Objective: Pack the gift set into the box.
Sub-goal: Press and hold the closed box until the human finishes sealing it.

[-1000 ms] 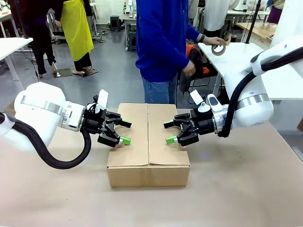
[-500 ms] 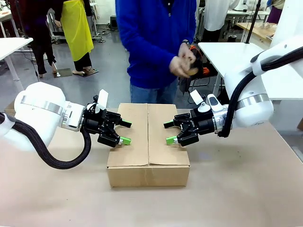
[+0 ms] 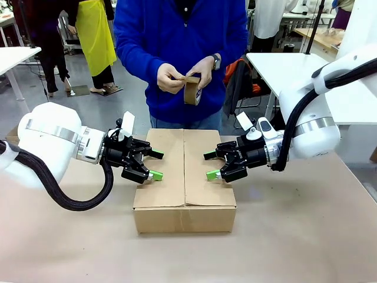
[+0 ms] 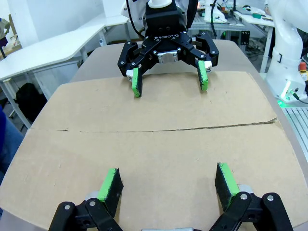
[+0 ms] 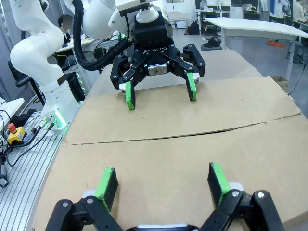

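The box [image 3: 184,177] sits at the middle of the table [image 3: 306,236], its top flaps folded shut with the seam running away from the robot (nothing of its contents shows). The left gripper [image 3: 154,165] hovers over the box's left edge, fingers apart, and the right gripper [image 3: 210,165] faces it over the right edge, likewise spread. At the far edge a person holds a tape roll [image 3: 191,90] in both hands. White workbenches stand behind.
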### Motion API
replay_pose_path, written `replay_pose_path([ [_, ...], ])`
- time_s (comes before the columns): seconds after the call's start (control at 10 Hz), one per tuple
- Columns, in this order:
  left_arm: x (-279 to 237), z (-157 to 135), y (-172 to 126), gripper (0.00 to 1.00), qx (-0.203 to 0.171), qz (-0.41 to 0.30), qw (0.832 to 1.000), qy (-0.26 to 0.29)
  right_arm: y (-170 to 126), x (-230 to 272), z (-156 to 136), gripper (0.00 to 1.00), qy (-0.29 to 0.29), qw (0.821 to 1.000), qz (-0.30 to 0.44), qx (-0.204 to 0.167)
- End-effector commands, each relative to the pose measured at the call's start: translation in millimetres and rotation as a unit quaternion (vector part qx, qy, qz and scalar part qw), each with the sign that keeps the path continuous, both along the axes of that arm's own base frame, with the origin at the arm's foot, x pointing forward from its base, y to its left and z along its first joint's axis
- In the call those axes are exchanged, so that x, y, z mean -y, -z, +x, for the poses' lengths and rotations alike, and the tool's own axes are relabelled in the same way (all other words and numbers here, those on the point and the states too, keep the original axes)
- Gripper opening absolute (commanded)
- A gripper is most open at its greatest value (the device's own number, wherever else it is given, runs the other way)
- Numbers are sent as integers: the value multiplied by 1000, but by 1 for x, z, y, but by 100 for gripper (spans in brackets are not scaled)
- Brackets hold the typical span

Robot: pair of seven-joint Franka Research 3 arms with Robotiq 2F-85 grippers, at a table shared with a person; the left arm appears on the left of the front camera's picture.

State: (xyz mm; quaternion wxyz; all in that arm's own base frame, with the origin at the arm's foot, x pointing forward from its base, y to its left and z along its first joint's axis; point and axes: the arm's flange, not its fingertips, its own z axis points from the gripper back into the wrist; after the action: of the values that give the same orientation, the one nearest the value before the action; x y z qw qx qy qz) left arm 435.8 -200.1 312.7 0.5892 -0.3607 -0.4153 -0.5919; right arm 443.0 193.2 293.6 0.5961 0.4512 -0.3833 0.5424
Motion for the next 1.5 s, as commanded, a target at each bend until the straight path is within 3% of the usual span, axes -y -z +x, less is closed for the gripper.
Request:
replay_pose_path([
  [0.0,-1,-2,3,100,7,-1,1000,2,1,-1,0,100,-1,1000,-1,0],
  [1.4,-1,-2,3,100,7,-1,1000,2,1,-1,0,100,-1,1000,-1,0],
])
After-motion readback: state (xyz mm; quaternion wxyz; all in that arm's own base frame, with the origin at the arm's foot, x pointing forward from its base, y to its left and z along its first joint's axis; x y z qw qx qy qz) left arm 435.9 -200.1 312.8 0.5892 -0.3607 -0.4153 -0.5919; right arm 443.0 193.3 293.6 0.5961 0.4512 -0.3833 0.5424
